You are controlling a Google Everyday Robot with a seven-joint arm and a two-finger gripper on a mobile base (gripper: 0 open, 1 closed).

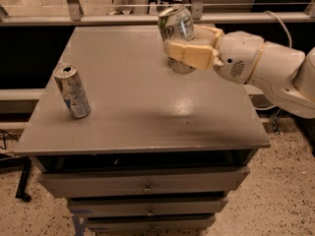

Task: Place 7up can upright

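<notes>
My gripper (183,45) reaches in from the right over the back middle of the grey tabletop (138,107). Its cream fingers (189,54) are shut around the 7up can (176,29), a silvery-white can with green lettering. The can is held roughly upright, tilted slightly, with its base well clear of the tabletop. The white arm (266,68) extends off to the right.
A slimmer silver can with blue markings (73,91) stands on the left part of the tabletop. The table is a grey cabinet with drawers (142,185) below its front edge. A metal rail (98,18) runs behind the back edge. The apple seen earlier is hidden behind the gripper.
</notes>
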